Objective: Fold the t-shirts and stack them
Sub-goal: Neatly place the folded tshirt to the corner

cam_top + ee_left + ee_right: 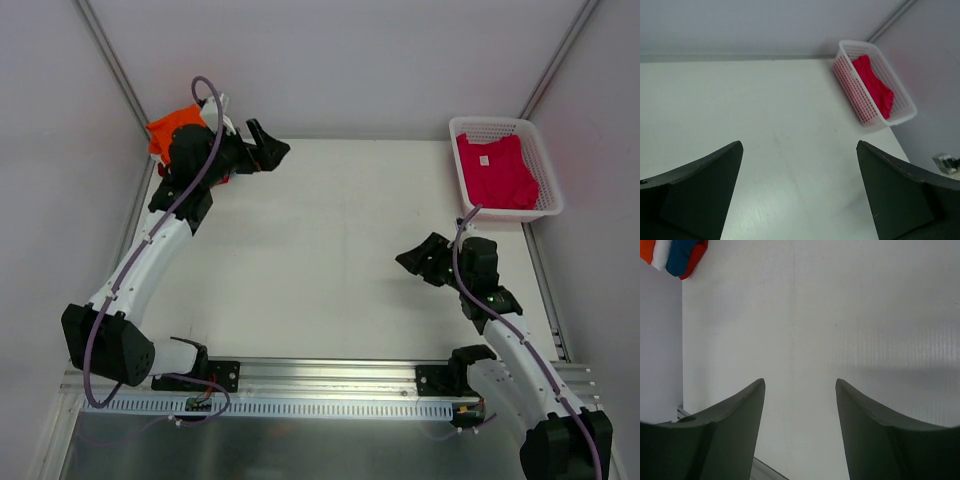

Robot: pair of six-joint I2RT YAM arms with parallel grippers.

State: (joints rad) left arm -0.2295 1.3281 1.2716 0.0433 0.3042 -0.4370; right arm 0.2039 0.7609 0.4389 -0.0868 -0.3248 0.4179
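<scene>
A magenta-pink t-shirt [497, 170] with a white neck label lies in the white mesh basket [545, 160] at the back right; it also shows in the left wrist view [872, 85]. A bright orange t-shirt [170, 128] tops the stack at the back left corner, mostly hidden by my left arm. In the right wrist view the stack's edge shows orange [647, 250], white [662, 252], navy [682, 256] and red [699, 255]. My left gripper [272, 150] is open and empty beside the stack. My right gripper [418, 262] is open and empty over the table's right part.
The basket [860, 95] stands against the back right corner by the slanted frame post. Walls close the table at the back and sides. The metal rail [330, 385] with the arm bases runs along the near edge.
</scene>
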